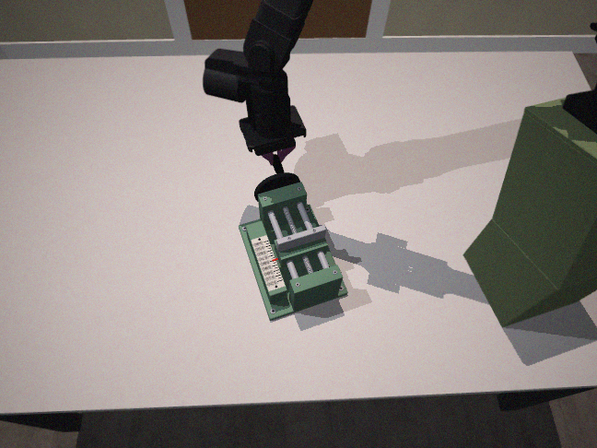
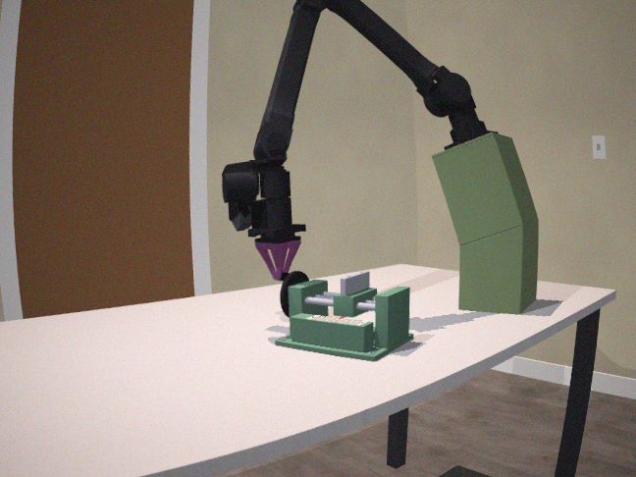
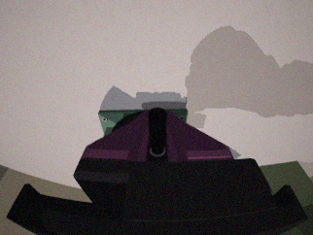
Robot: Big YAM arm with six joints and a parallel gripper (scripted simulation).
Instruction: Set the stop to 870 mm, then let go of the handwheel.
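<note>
The green stop fixture [image 1: 281, 312] [image 2: 328, 351] stands on the table. Its stop, a grey plate [image 1: 301, 238] [image 2: 354, 283] on a green carriage, sits about midway along the rods. A red pointer [image 1: 275, 259] [image 2: 342, 317] lies near the middle of the white scale [image 1: 274, 279]; the numbers are too blurred to read. The black handwheel [image 1: 270, 182] [image 2: 286, 300] is at the fixture's far end. My gripper [image 1: 275, 158] [image 2: 279, 278] [image 3: 157, 116] points down above the wheel, its purple fingers shut on the handwheel's black crank knob [image 1: 278, 167] [image 3: 156, 133], near the wheel's top.
The green arm pedestal [image 1: 525, 212] [image 2: 493, 231] stands on the table to the right of the fixture. The near table edge [image 1: 298, 400] runs beyond the fixture's other end. Shadows of the arm fall to the right of the fixture.
</note>
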